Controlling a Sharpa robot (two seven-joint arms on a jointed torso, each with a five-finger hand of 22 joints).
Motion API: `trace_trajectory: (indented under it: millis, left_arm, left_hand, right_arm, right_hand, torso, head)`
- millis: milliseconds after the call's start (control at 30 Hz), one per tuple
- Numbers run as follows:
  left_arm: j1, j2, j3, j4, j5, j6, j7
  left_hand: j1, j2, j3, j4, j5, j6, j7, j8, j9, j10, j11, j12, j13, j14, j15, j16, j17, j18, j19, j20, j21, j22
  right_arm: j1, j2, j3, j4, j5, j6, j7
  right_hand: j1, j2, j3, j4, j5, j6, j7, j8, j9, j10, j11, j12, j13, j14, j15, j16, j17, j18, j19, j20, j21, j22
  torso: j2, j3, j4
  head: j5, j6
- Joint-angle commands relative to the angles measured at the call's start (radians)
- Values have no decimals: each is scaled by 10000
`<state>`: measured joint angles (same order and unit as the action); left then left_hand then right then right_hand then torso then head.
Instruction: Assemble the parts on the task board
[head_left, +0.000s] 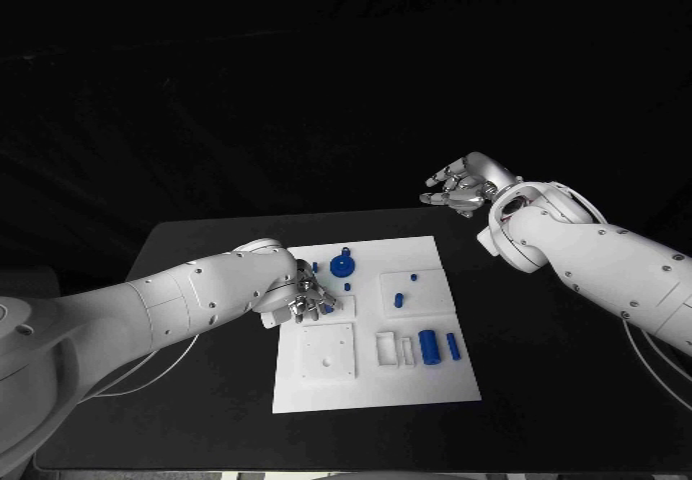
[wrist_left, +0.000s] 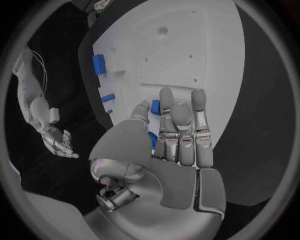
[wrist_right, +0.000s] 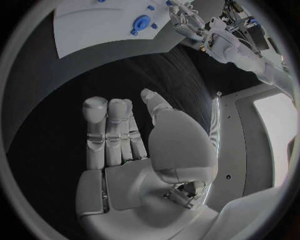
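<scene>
The white task board (head_left: 375, 385) lies mid-table. My left hand (head_left: 299, 300) rests over the board's left edge, and a small blue part (head_left: 327, 308) sits at its fingertips. In the left wrist view the blue part (wrist_left: 154, 106) shows between the thumb and the fingers (wrist_left: 181, 125), apparently pinched. A round blue part (head_left: 342, 265) stands near the board's far edge, beside that hand. My right hand (head_left: 462, 185) hovers off the board beyond the table's far right, fingers apart and holding nothing. The right wrist view shows its empty palm (wrist_right: 175, 145) over the dark space beyond the table's edge.
Two small blue pegs (head_left: 398, 298) stand in the board's middle right. Two blue cylinders (head_left: 427, 350) lie near its right edge, beside a white block (head_left: 387, 348). A square white plate (head_left: 327, 352) sits at the near left. Black table (head_left: 548, 380) surrounds the board.
</scene>
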<state>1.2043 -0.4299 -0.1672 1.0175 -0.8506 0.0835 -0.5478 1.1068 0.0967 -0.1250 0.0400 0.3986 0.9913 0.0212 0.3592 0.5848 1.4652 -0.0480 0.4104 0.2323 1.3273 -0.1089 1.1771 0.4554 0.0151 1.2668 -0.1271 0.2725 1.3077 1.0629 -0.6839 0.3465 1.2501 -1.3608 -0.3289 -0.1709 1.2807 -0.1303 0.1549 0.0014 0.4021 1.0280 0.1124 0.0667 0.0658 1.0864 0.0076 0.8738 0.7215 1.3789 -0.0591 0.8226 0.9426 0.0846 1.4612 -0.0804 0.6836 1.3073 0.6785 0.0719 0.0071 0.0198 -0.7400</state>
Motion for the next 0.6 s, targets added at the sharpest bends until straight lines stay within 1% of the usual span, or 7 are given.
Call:
trace_trajectory:
  millis: [33, 67, 167, 367, 467, 500, 600]
  left_arm:
    - [-11, 17, 0, 3, -58, -107, 75]
    - [-12, 13, 0, 4, -45, -111, 77]
    - [-13, 3, 0, 8, 16, -113, 102]
    - [-15, -10, 0, 42, 79, -69, 244]
    - [-16, -21, 0, 66, 119, -47, 289]
    - [-16, -27, 1, 76, 135, -40, 305]
    - [-16, -51, 1, 112, 175, -35, 348]
  left_hand:
    - [43, 188, 96, -65, 93, -75, 37, -15, -26, 103, -1, 13, -12, -27, 17, 44, -13, -150, -22, 9, -10, 168]
    - [107, 295, 181, -130, 234, -116, 46, -38, -54, 94, 4, 6, -15, -32, 18, 38, -16, -151, -26, 9, -13, 168]
    - [204, 405, 352, -346, 721, -145, 42, -57, -125, 81, 1, -12, -26, -33, 17, 28, -21, -149, -31, 11, -18, 168]
    - [652, 631, 868, -1186, 924, -202, 22, 7, -151, 69, -5, -63, -62, -53, 11, 22, -18, -151, -61, 4, -20, 177]
    - [679, 671, 1021, -1513, 1036, -238, 27, 50, -136, 91, -7, -83, -81, -51, 8, 33, -10, -151, -70, 1, -4, 184]
    - [547, 721, 1126, -1822, 1082, -278, 40, 106, -120, 107, 1, -109, -105, -52, 8, 42, -2, -151, -77, -1, 23, 187]
    - [544, 815, 1251, -2172, 1155, -306, 34, 186, -82, 129, -5, -124, -123, -50, 8, 52, 6, -135, -94, -1, 55, 187]
  right_arm:
    - [-5, 10, 0, 0, -19, 151, 60]
    - [-5, 10, 0, -2, -19, 156, 59]
    - [-8, 13, 0, -9, -17, 176, 60]
    - [-17, 19, 0, -4, -8, 213, 66]
    - [-22, 21, 0, 0, -6, 226, 67]
    - [-25, 21, 0, 0, -5, 229, 67]
    - [-31, 21, 0, 2, -4, 238, 68]
  right_hand:
    - [-39, -24, 4, 73, 50, -21, 11, -44, -13, 5, -3, 53, -16, -11, -15, 57, -17, 98, 96, 11, 20, 821]
    - [-39, -24, 4, 73, 50, -21, 11, -44, -13, 5, -3, 53, -16, -11, -15, 57, -17, 98, 96, 11, 20, 821]
    - [-39, -24, 4, 73, 50, -21, 11, -44, -13, 5, -3, 53, -16, -11, -15, 57, -17, 98, 96, 11, 20, 821]
    - [-51, -6, 20, 84, 68, -9, 11, -44, -14, 8, -6, 53, -17, -15, -16, 58, -16, 94, 92, 11, 33, 824]
    - [-51, -6, 20, 84, 68, -9, 11, -44, -14, 8, -6, 53, -17, -15, -16, 58, -16, 94, 92, 11, 33, 824]
    - [-51, -6, 20, 84, 68, -9, 11, -44, -14, 8, -6, 53, -17, -15, -16, 58, -16, 94, 92, 11, 33, 824]
    - [-51, -6, 20, 84, 68, -9, 11, -44, -14, 8, -6, 53, -17, -15, -16, 58, -16, 94, 92, 11, 33, 824]
  torso:
    - [-2, -2, -1]
    - [-2, -2, -1]
    - [-1, 2, 2]
    - [-2, -3, 0]
    - [-5, -6, -2]
    - [-8, -7, -5]
    - [-7, -6, -6]
  head:
    - [-11, -2]
    - [-11, -2]
    - [-10, -2]
    - [-5, -8]
    - [0, -9]
    - [1, -9]
    - [0, -8]
